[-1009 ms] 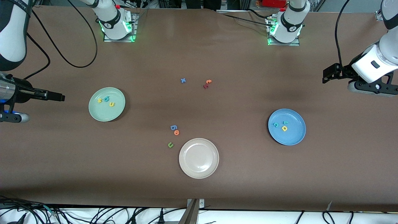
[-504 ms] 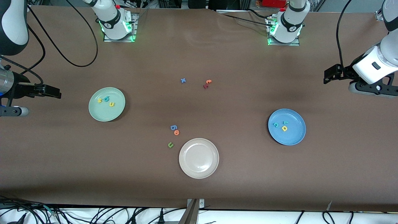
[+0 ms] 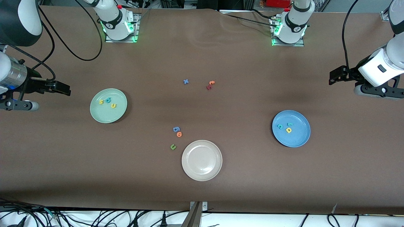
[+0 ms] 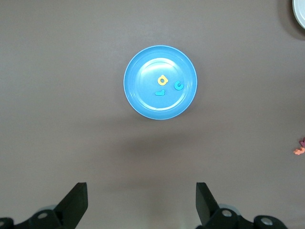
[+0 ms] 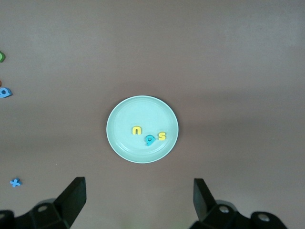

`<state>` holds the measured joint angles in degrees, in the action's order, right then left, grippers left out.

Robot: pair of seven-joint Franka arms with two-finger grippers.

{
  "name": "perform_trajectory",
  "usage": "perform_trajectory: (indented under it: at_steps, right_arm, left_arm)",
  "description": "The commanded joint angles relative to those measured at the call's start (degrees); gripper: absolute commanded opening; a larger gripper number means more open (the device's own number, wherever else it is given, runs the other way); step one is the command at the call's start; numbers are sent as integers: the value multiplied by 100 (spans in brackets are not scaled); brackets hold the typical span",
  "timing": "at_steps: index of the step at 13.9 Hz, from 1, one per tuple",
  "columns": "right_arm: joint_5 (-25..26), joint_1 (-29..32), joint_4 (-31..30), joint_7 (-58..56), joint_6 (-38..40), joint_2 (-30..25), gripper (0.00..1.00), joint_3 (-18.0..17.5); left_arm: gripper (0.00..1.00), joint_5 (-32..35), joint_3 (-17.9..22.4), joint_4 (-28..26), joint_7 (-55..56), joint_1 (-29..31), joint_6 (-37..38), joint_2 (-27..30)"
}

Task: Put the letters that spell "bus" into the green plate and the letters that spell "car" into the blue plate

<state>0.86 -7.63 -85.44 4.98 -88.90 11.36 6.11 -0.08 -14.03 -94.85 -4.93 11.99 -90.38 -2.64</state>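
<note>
The green plate [image 3: 107, 115] holds a yellow s [image 3: 101, 102], a teal b [image 3: 108, 100] and a yellow u [image 3: 113, 106]. In the blue plate [image 3: 293, 140] lie a teal c [image 3: 280, 126], a yellow a [image 3: 288, 130] and a teal r [image 3: 290, 124]. My right gripper [image 3: 64, 91] hangs open and empty over bare table at the right arm's end, clear of the green plate [image 5: 123, 140]. My left gripper [image 3: 333, 77] is also open and empty, up over the left arm's end, apart from the blue plate [image 4: 143, 98].
A cream-white plate [image 3: 202, 171] stands near the front camera at mid-table. Beside it lie a blue 6-shaped letter [image 3: 176, 129], an orange o [image 3: 179, 134] and a green u [image 3: 173, 146]. Farther from the camera lie a blue x [image 3: 186, 81], an orange t [image 3: 211, 83] and a dark red letter [image 3: 208, 87].
The right arm has swung, carrying its open gripper a little toward the bases' edge of the table. The left arm has barely shifted. Plates and letters have not moved.
</note>
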Motion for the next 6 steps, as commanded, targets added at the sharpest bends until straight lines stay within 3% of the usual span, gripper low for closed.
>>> perform_trajectory:
  at_steps: [1, 6]
  right_arm:
    - [28, -37, -183, 118, -66, -170, 100, 48]
    - [11, -28, -104, 91, -48, -134, 100, 48]
  left_arm:
    - [100, 105, -47, -7, -34, 31, 56, 62]
    - [100, 123, -74, 10, -34, -21, 56, 62]
